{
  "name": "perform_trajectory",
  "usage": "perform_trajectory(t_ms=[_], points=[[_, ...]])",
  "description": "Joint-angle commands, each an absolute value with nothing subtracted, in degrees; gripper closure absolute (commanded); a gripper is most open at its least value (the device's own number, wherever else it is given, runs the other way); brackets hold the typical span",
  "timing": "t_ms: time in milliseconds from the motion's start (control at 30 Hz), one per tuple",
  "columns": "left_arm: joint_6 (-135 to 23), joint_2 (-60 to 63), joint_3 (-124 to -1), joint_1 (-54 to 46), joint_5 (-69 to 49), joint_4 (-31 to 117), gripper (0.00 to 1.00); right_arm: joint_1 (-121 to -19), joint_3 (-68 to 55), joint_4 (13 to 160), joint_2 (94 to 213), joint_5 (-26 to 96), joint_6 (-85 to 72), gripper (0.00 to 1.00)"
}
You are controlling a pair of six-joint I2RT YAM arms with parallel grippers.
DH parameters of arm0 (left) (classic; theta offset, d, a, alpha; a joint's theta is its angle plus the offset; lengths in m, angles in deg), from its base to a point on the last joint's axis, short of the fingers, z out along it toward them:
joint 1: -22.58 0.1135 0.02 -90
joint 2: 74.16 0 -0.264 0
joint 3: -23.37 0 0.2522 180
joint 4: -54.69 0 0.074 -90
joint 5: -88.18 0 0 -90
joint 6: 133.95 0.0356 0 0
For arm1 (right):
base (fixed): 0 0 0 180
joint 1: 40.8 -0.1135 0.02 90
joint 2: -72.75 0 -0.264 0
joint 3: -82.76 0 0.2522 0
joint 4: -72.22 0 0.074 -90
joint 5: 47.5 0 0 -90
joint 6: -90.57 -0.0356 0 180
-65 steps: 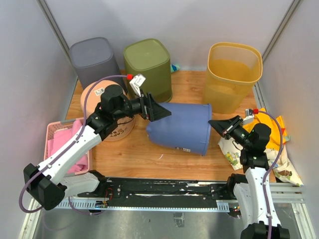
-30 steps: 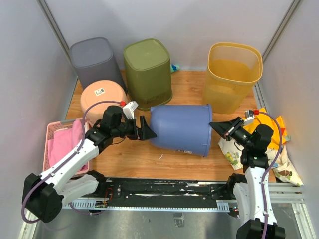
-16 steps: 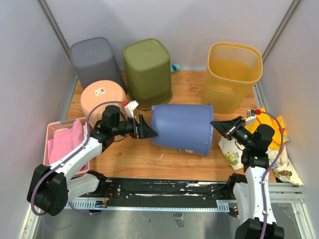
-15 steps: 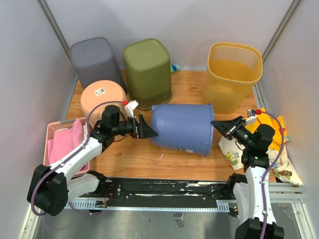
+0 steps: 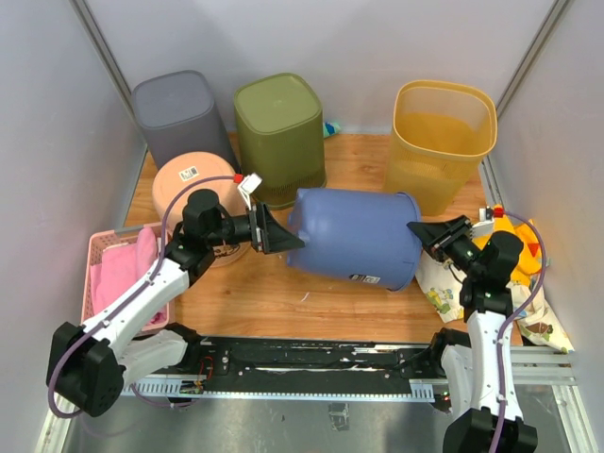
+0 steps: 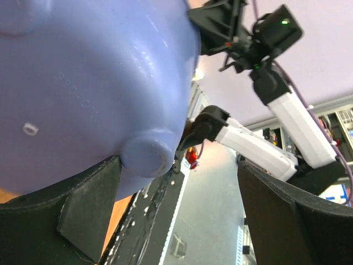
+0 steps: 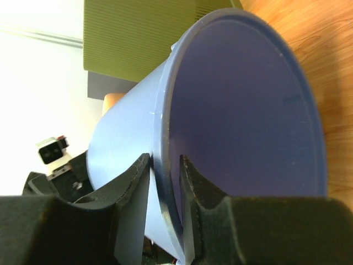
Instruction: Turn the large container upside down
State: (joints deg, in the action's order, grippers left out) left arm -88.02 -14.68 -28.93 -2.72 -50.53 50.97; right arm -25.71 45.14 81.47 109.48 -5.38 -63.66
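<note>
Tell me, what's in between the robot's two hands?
The big blue bin, lying on its side, sits between the left gripper and the right gripper. The top view shows it best.

Overhead, the large blue plastic bucket (image 5: 354,236) lies with its mouth toward 3 o'clock, so its interior is hidden. Its white label (image 5: 363,277) is too small to read. My right gripper (image 5: 422,231) meets the rim, and its fingertips are not separable at that size. In my left wrist view the bucket (image 6: 83,83) is cut off at 12 and 9 o'clock. My left gripper (image 6: 179,165) is cut off at 6. A teal item (image 5: 329,128) behind the olive ribbed bin (image 5: 280,127) is mostly hidden and cannot be identified.
</note>
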Motion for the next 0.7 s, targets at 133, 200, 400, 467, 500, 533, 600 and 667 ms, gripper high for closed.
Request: perform_trajectory(t_ms=[133,200,400,467,500,533,600,667], points=[[-91.6,-12.93,-38.53,-10.74,-50.51,60.99,0.11,-25.95,47.46,92.68,111.49,-5.59,-61.92,0.68],[-91.5,-11.62,-40.29,-12.49,-49.36,61.1,0.11,-25.95,47.63,92.41,111.89,-5.63,-62.45,0.66],[-91.52,-7.49,-44.45,-13.9,-47.89,62.02,0.11,-26.03,48.39,94.74,112.44,-3.44,-62.59,0.54],[-91.34,-5.82,-45.57,-14.1,-47.76,62.07,0.11,-26.03,48.16,97.15,112.47,-1.73,-61.51,0.49],[-91.24,-4.94,-46.04,-14.14,-47.73,62.15,0.11,-26.03,47.91,98.44,112.52,-0.91,-60.7,0.47],[-91.28,-3.77,-46.44,-14.22,-47.85,62.38,0.11,-26.07,47.53,99.84,112.56,-0.05,-59.81,0.46],[-91.52,-2.24,-46.78,-14.46,-48.06,63.15,0.11,-26.18,46.58,102.92,112.76,1.66,-57.04,0.43],[-92.07,-0.97,-46.73,-14.65,-48.24,64.0,0.11,-26.3,44.85,107.33,113.18,4.27,-53.61,0.41]])
